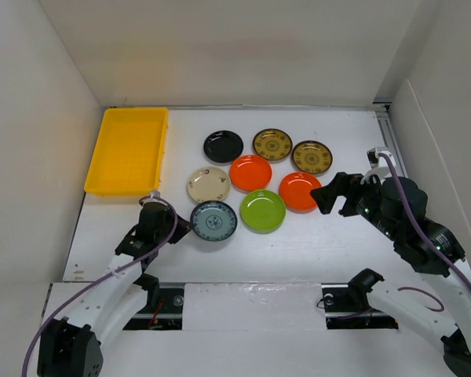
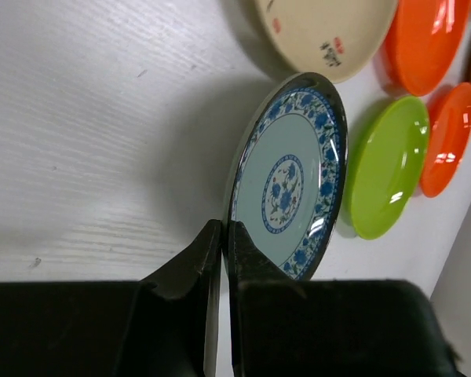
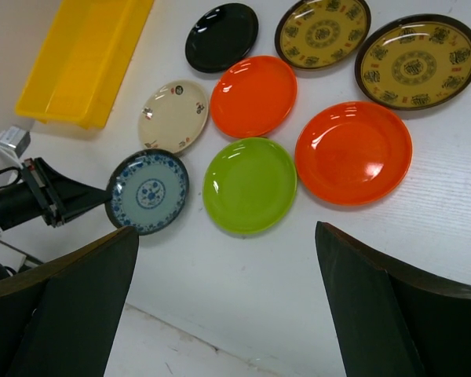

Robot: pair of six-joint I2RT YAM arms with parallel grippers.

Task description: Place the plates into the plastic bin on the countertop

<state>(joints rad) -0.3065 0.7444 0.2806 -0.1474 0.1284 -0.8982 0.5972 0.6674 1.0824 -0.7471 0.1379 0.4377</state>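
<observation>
White counter (image 1: 322,243) carries seven plates (image 1: 262,210), none yet in the bin (image 1: 128,149) beyond our left jaws, which pinch the blue plate (image 1: 213,220); right jaws gape empty.

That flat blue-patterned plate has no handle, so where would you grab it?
Pinch the blue-patterned plate by its thin raised rim, from its left, where bare countertop leaves room; the lime green plate crowds its right, the cream plate its far side. The left end effector grips there.
</observation>
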